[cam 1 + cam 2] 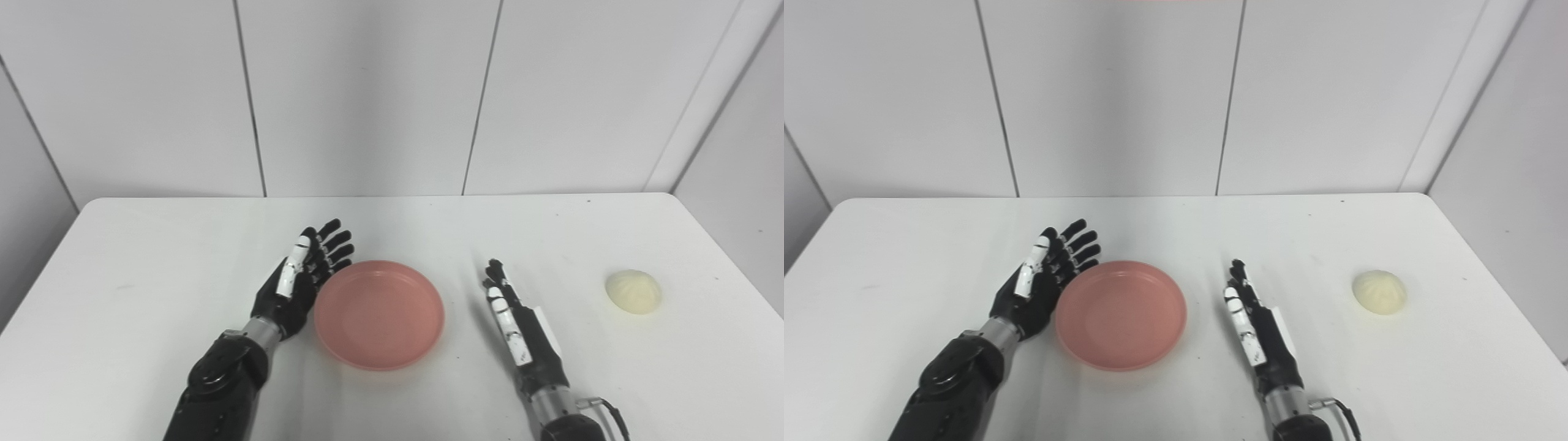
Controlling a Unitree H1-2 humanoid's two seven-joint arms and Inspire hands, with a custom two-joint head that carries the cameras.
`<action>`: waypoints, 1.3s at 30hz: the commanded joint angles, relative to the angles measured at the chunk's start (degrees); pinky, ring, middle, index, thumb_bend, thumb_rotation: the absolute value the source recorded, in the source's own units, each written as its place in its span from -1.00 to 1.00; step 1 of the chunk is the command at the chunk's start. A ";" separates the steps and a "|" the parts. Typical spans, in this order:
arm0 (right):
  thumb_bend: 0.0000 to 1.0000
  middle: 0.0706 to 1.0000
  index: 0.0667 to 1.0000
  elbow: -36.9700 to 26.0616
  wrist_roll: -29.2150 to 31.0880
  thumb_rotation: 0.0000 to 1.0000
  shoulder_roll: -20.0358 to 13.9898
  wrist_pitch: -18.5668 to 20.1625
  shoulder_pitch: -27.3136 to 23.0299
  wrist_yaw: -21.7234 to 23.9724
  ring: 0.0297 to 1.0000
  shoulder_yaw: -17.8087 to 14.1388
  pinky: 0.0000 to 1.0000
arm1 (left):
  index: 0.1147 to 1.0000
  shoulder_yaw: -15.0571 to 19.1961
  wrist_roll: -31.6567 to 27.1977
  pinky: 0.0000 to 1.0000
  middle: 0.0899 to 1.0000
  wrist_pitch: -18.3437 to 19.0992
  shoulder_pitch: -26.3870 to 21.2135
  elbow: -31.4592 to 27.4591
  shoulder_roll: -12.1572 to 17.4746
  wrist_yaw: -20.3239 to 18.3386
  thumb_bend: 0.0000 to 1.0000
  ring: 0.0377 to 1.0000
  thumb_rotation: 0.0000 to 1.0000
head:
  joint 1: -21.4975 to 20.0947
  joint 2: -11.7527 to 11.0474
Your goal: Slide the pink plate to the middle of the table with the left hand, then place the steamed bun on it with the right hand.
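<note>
White wall panels with dark vertical seams stand behind my white surface (184, 245), which has rounded far corners and a few small dark specks. My pink plate (379, 313) lies near the middle of the surface, a little toward the near edge, and it holds nothing. My left hand (298, 282) stands on edge just beside the plate's left rim, palm turned toward it, fingers (334, 240) spread and straight, gripping nothing; I cannot tell whether the palm actually touches the rim. My right hand (517, 327) stands on edge and low toward the near edge, to the right of the plate and apart from it, fingers stretched out close together, holding nothing. My steamed bun (633, 291) sits alone close to the right edge, well apart from both the right hand and the plate.
</note>
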 commanded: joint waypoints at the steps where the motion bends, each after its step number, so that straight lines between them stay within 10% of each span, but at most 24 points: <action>1: -0.39 0.94 0.96 -0.65 -1.30 1.00 0.22 -2.59 -0.27 -0.81 0.90 0.48 0.91 | 0.81 0.02 1.21 0.84 0.82 4.15 4.07 5.08 1.19 1.00 -0.08 0.82 1.00 | -0.52 -0.18; 12: 0.05 0.82 0.92 -9.19 -14.75 0.81 -1.81 -1.59 -8.82 -3.39 0.64 1.93 0.45 | 0.78 1.22 0.63 0.82 0.80 3.82 4.34 5.07 2.57 -0.34 -0.08 0.80 1.00 | -3.95 -0.53; 28: 0.70 0.77 0.90 -17.71 -32.20 0.36 -6.73 7.14 -12.31 -3.75 0.59 0.11 0.29 | 0.73 2.10 -0.54 0.77 0.76 0.61 3.02 10.29 5.44 -3.55 -0.02 0.74 0.94 | -10.22 -0.44; 39: 0.75 0.88 0.86 -23.19 -38.28 0.16 -11.76 14.62 -12.33 0.87 0.67 -2.68 0.27 | 0.73 2.44 -0.99 0.76 0.76 -2.49 1.11 15.95 7.04 -5.78 0.00 0.74 0.90 | -13.08 -0.84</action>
